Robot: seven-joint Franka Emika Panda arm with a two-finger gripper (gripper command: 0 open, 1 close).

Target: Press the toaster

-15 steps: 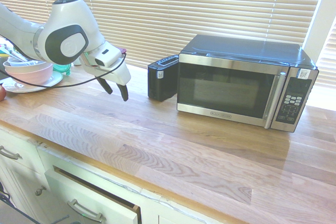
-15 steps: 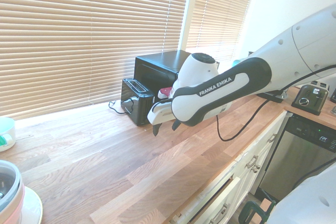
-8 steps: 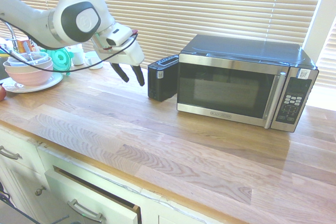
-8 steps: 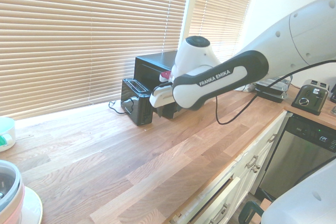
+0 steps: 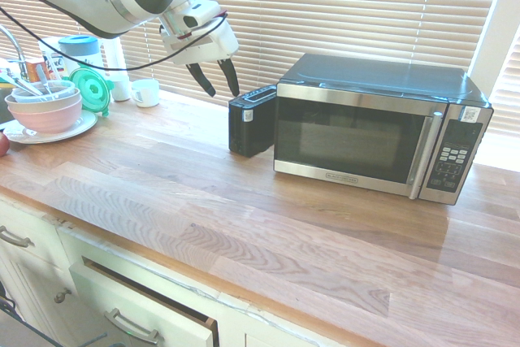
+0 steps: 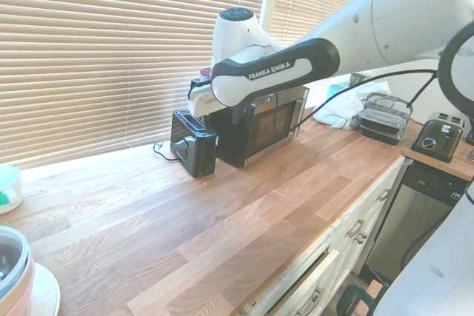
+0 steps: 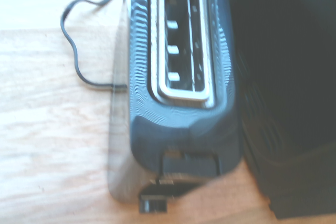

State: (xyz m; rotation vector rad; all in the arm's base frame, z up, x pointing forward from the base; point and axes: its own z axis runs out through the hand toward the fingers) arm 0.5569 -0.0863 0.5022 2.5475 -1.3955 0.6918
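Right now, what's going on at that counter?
The arm's open end effector hangs in the air above and just to the left of the black toaster, holding nothing. The toaster sits on the wooden counter beside the microwave. Nothing touches the toaster, so it is not yet pressed.

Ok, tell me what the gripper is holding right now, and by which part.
Nothing. The gripper is open and empty, in the air above and beside the toaster, touching neither it nor the microwave.
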